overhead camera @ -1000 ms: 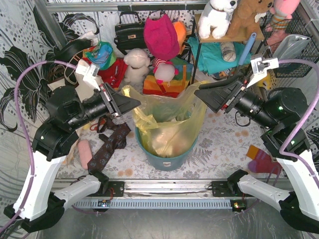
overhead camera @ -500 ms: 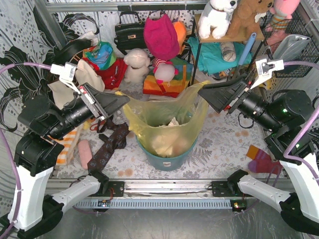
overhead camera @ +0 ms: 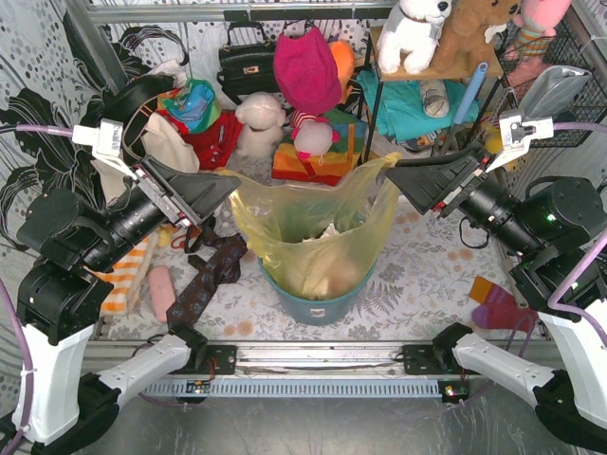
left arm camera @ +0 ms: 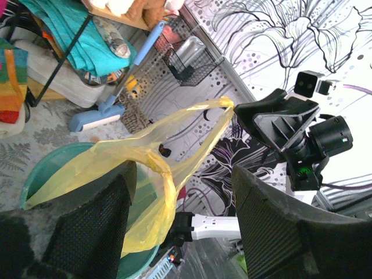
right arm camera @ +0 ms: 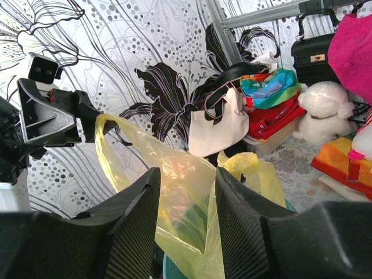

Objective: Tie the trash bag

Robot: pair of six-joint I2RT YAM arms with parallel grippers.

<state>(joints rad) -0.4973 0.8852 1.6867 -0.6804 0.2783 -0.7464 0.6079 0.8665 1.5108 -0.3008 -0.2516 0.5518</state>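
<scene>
Left gripper [overhead camera: 228, 183] has drawn back toward the left and spread its jaws since the earlier frame, and the bag mouth now stands wider. Left gripper is spread wide; the trash bag [overhead camera: 303, 223] rim runs through the gap between its fingers, contact unclear. Right gripper [overhead camera: 394, 177] is partly open, pinching the bag's right corner and holding it up. Trash bag sits in the teal bin [overhead camera: 313, 301] mid-counter [overhead camera: 417, 275], between both grippers, mouth open, white crumpled paper visible inside.
</scene>
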